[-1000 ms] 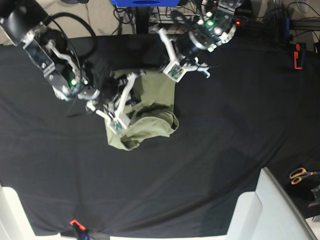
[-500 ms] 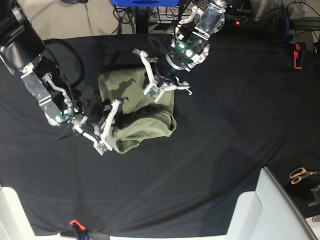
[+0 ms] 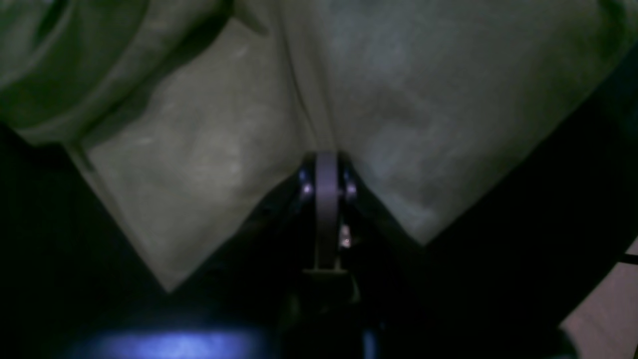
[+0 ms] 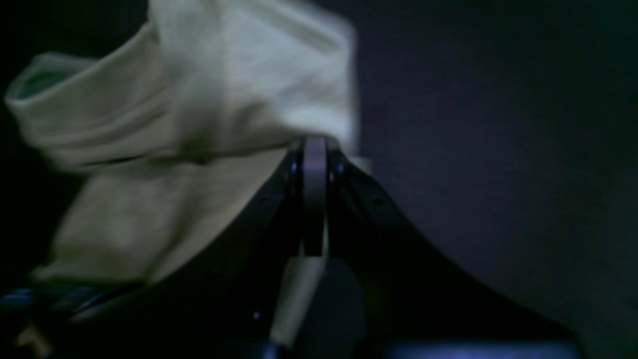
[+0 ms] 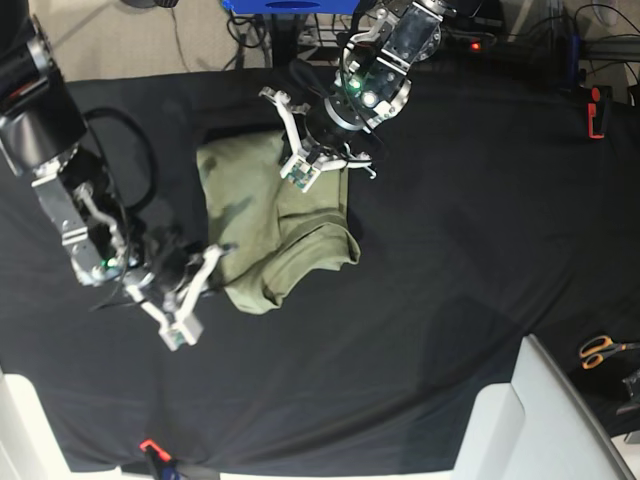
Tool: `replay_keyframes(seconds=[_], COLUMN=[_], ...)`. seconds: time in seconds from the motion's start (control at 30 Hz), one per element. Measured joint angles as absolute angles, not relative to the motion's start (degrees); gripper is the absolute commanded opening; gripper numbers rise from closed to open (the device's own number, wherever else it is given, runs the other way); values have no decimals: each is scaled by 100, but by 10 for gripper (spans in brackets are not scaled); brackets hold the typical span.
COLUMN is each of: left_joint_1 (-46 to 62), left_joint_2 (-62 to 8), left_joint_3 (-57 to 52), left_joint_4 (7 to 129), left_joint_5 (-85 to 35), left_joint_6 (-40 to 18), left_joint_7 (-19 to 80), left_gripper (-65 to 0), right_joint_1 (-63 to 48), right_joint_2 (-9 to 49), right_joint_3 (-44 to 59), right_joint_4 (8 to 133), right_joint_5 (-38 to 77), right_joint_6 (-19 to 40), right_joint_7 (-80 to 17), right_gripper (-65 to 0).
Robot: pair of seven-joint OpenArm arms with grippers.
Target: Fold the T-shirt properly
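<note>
1. Black cloth table covering (image 5: 450,250) fills most of my base view, w/ pale floor beyond its far edge.
2. T-shirt (image 5: 270,215) lies bunched on the cloth, left of centre in base view, between my two arms. Pale sage green, upper part fairly flat, lower part rolled into a thick fold toward the near side. In the right wrist cam the fabric is blurred.
3. Left arm comes in from the top of base view; left gripper (image 5: 318,160) sits on the shirt's far right edge. In the left wrist cam I see the jaws clenched together right at the fabric, w/ a crease running up from them, so I read it as pinching the T-shirt.
4. Right arm is at base view's left; right gripper (image 5: 185,300) is at the shirt's near left edge. Right wrist cam shows jaws pressed tight w/ cloth beside them, not gripping the T-shirt.
5. Orange-handled scissors (image 5: 600,350) lie at far right, well apart from the shirt.
</note>
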State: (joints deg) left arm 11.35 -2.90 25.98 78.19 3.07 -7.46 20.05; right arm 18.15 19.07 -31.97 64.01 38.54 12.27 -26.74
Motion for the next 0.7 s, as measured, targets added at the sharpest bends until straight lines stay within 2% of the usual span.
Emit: replay_keyframes(seconds=[0.13, 0.27, 0.43, 0.57, 0.7], left_joint_1=[1310, 1269, 1125, 681, 228], left_joint_2=[-307, -316, -336, -318, -307], left_joint_3=[2556, 2521, 2014, 1949, 2018], left_joint_4=[8333, 8840, 8941, 8521, 7874], left_joint_5=[314, 294, 307, 309, 318], left_joint_6=[-770, -808, -790, -775, -836], left_joint_7=[2134, 2569, 2661, 2641, 2657], left_gripper=[-650, -650, -650, -650, -650], right_joint_1=[1920, 1898, 1225, 329, -200], right_joint_2=[1916, 1992, 2554, 2550, 2558], right_joint_3=[-3188, -3194, -2751, -1909, -1629], right_joint_4=[6062, 6224, 7636, 8724, 9341], right_joint_5=[3852, 3861, 3868, 3863, 3870], right_joint_6=[1208, 1205, 1103, 1249, 1221], right_joint_7=[-2644, -2477, -2753, -3382, -3426], right_gripper=[-650, -650, -650, -650, -650])
